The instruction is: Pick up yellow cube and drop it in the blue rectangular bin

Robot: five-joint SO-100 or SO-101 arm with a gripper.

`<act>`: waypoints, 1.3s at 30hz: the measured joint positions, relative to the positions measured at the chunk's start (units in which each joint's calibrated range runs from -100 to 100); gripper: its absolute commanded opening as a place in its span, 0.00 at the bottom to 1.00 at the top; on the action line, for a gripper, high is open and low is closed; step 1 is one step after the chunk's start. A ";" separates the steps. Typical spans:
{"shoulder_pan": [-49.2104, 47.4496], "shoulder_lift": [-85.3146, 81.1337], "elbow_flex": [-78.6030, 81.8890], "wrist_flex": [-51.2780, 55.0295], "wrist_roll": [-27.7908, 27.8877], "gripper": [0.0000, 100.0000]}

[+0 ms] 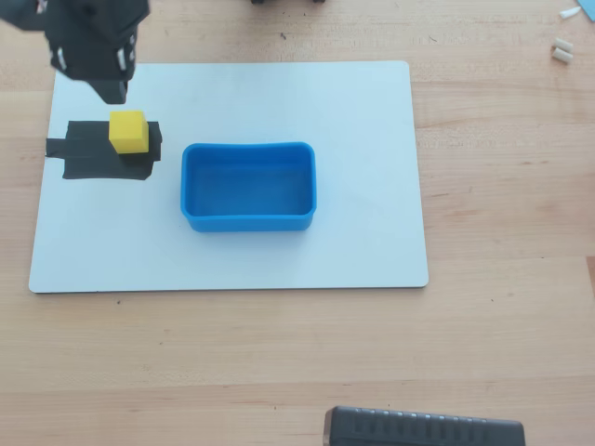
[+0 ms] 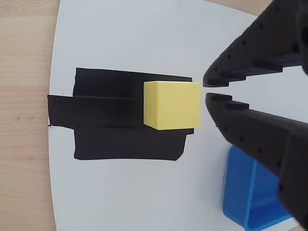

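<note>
The yellow cube [image 1: 128, 131] sits on a black tape patch [image 1: 93, 153] at the left of a white board. In the wrist view the cube [image 2: 172, 105] rests on the patch's right end. My gripper [image 1: 112, 91] hovers just beyond the cube's far side in the overhead view. In the wrist view the gripper [image 2: 206, 90] is right of the cube, not touching it, its jaws nearly together and holding nothing. The blue rectangular bin [image 1: 248, 221] stands empty in the middle of the board, and a corner of it shows in the wrist view [image 2: 240, 192].
The white board [image 1: 372, 186] lies on a wooden table [image 1: 502, 186]. A dark ribbed object [image 1: 423, 429] sits at the table's near edge. Small white bits [image 1: 561, 50] lie at the far right.
</note>
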 measured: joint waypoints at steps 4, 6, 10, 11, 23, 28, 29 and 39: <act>0.79 4.17 -3.91 2.21 0.83 0.00; 0.64 4.53 -4.01 2.39 1.47 0.02; 0.71 4.53 -4.01 2.65 1.66 0.14; 0.71 4.53 -4.01 2.56 1.66 0.16; 2.62 4.70 -2.51 -1.86 1.66 0.30; 2.62 4.70 1.80 -3.80 1.66 0.30; 2.54 4.70 2.40 -4.24 1.66 0.30; 2.46 4.70 10.42 -10.78 1.37 0.29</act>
